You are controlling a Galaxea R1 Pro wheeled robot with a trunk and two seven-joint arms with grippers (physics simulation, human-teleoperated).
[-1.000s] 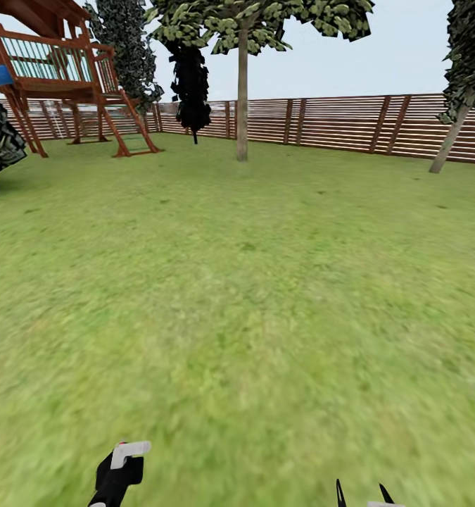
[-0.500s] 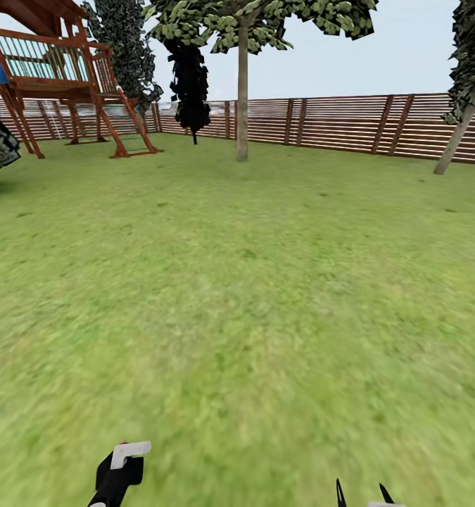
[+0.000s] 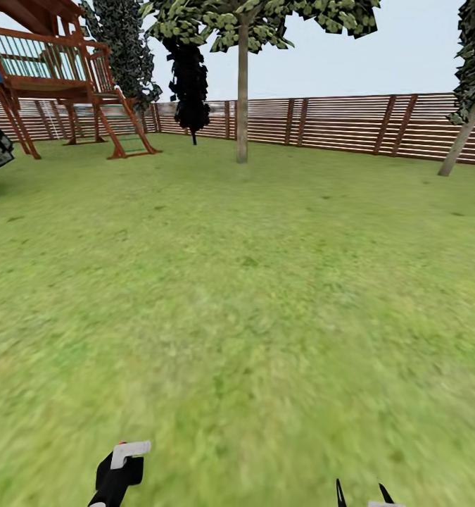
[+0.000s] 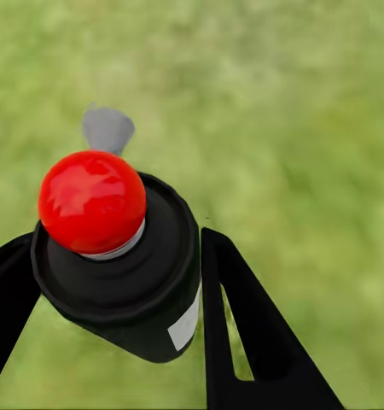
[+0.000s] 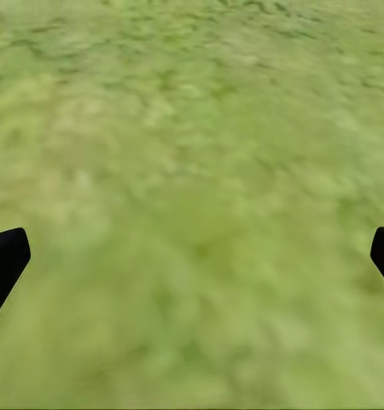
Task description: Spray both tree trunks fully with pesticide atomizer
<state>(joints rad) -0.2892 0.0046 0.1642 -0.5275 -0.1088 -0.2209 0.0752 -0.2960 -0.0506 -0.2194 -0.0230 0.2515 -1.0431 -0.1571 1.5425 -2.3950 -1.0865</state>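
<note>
Open green lawn (image 3: 265,296) bounded by a brown slatted fence (image 3: 336,123), with a wooden play structure (image 3: 54,70) at far left. Two pale-trunked trees (image 3: 242,91) (image 3: 462,134) stand near the fence; against the earlier frames, the scene sits slightly shifted with the camera. The left gripper (image 4: 115,282) clamps one pesticide atomizer (image 4: 124,256); the right gripper (image 5: 192,256) is spread wide over grass.

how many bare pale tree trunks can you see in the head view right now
2. One upright tree trunk stands mid-lawn before the fence; a leaning one is at the right edge. Others may be hidden outside the frame.
</note>
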